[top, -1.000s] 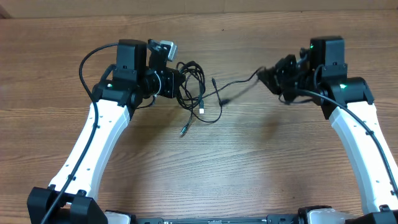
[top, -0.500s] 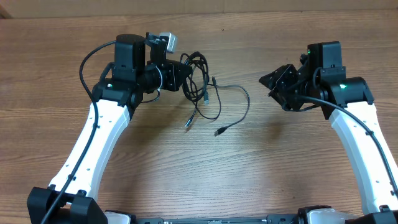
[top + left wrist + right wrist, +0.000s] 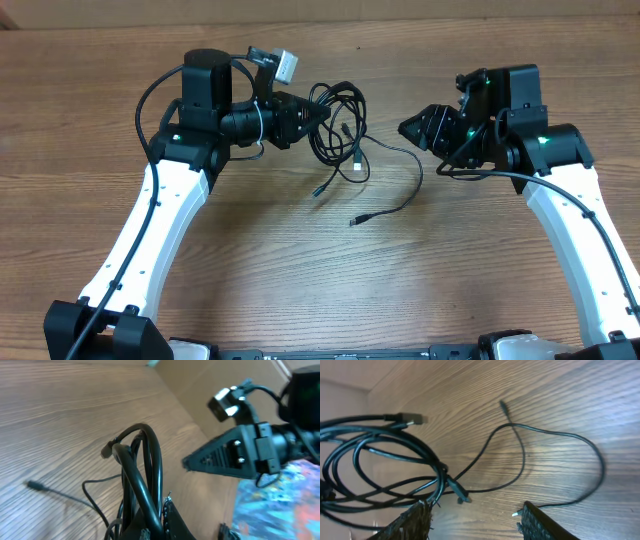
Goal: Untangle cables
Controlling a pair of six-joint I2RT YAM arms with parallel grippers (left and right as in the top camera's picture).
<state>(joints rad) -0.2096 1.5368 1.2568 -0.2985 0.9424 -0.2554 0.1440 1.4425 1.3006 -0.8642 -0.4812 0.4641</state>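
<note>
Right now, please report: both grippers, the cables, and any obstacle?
Left gripper shut on thin black tangled cables. Right gripper open, empty. One loose plug end lying on brown wooden table. No obstruction seen.

No text, label, brand, number or sign can be read anywhere.

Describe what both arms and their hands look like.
The left arm and right arm have white links with black joints, a black wire running along each, and small green lights. The left hand and right hand are black and wedge-shaped. A small white box tops the left wrist.
</note>
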